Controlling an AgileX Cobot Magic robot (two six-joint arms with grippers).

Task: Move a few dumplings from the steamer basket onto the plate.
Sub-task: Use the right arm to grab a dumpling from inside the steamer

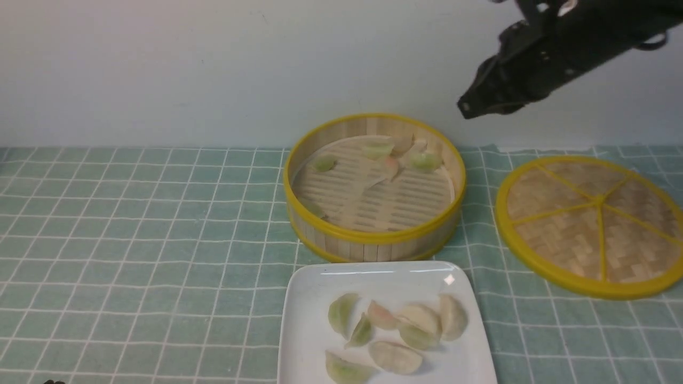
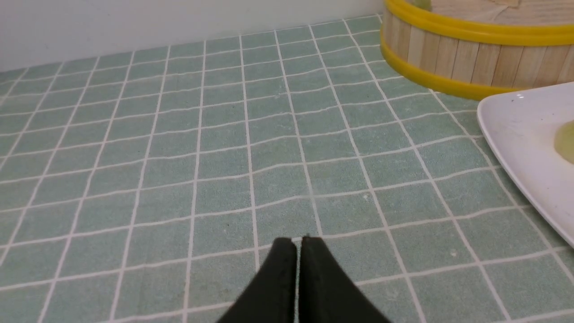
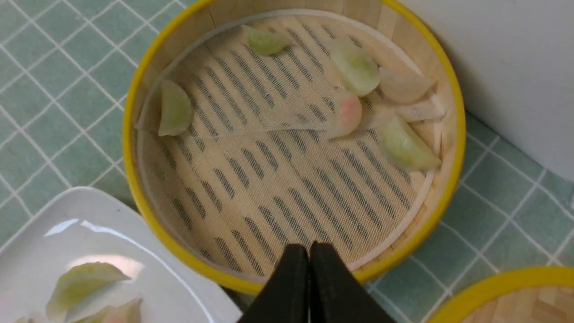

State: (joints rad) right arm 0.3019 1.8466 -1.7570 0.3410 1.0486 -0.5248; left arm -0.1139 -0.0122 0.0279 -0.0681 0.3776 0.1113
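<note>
The bamboo steamer basket stands mid-table and holds several dumplings, also seen from above in the right wrist view. The white square plate lies just in front of it with several dumplings. My right gripper hangs high above the table to the right of the basket, shut and empty; in its wrist view the gripper sits above the basket's rim. My left gripper is shut and empty, low over the cloth left of the plate.
The flat woven lid lies to the right of the basket. A green checked cloth covers the table. A pale wall runs close behind the basket.
</note>
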